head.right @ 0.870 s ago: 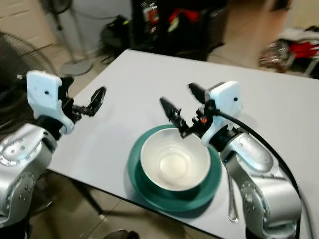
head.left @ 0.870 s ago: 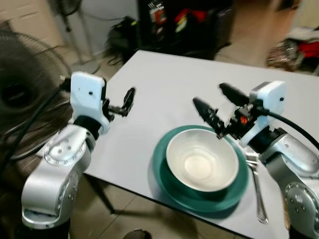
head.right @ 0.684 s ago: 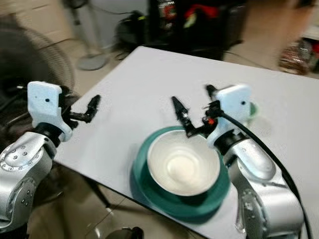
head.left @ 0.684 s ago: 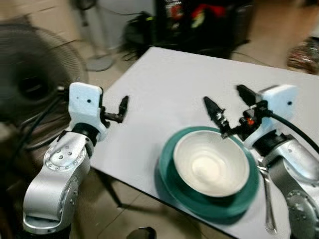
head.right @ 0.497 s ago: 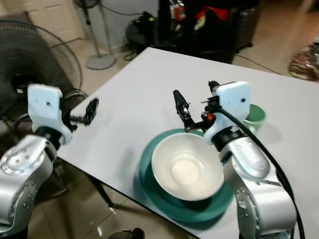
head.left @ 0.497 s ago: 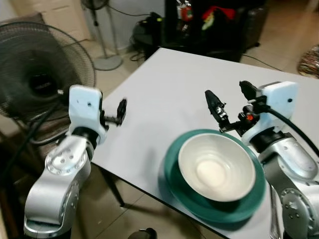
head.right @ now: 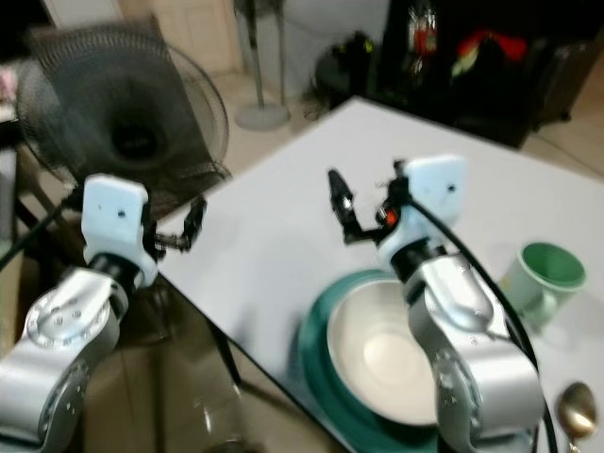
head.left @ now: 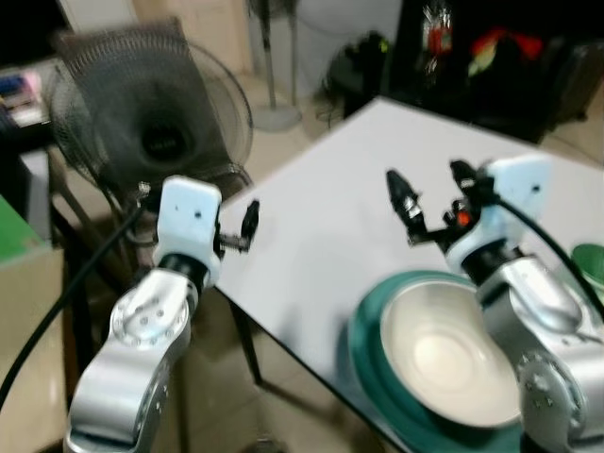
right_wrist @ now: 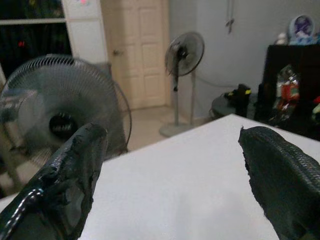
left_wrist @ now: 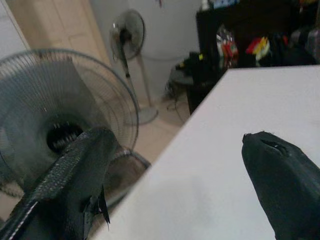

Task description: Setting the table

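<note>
Behind the white bench (head.right: 283, 226) stood a large floor fan (head.right: 123, 123) at the far left, with dark clutter further back. Left hand (head.left: 247, 226) hovered released at the bench's left edge, its fingers (left_wrist: 75, 175) spread wide and holding nothing. Right hand (head.right: 363, 203) hung above the bench just behind the dishes, likewise released and empty. A white bowl (head.right: 382, 354) sat upright in a teal plate (head.right: 316, 354) near the front edge. Further right stood a green cup (head.right: 540, 274), mouth up. A spoon (head.right: 572, 408) lay at the right corner, bowl end pointing away from the robot; its handle was cut off.
</note>
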Robot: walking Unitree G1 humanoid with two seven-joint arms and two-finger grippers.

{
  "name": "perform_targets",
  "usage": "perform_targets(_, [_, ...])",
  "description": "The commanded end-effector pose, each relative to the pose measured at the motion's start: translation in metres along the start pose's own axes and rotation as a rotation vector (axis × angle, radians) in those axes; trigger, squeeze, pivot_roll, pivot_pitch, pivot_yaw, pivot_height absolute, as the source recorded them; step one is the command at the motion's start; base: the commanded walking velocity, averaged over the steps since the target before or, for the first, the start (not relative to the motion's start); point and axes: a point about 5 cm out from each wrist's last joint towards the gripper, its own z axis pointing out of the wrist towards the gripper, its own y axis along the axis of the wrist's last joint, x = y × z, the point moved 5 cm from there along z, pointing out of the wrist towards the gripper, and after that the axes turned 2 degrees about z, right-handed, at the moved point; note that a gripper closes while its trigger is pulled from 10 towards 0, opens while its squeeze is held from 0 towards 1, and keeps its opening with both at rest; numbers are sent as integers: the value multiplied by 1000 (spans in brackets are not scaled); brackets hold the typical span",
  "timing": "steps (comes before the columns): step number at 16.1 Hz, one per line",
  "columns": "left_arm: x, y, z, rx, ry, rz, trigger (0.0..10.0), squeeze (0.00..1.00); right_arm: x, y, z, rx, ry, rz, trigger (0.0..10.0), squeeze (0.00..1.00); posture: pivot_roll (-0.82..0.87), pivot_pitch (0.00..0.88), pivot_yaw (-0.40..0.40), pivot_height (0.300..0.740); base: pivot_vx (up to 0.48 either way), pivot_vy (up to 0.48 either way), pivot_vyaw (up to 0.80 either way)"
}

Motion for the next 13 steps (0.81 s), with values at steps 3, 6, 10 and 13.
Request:
perform_targets(3, [9,-3,0,4,25,-27,10000,0,2,-3,-3,6,-13,50,10000,1000,-126,3,43,740,0,0,0])
perform_targets(6, [6,-2,2,-9,-3,-23,10000,0,4,-5,-7,20,-22,52,10000,1000,-138,0,50,740,0,0,0])
perform_targets(10, [6,-2,4,-12,-9,-23,10000,0,6,-8,-8,38,-10,55,10000,0,-139,0,49,740,-126,0,0])
perform_targets(13, [8,-1,6,-14,3,-18,10000,0,11,-17,-6,77,19,14,10000,0,-133,0,38,740,-252,0,0])
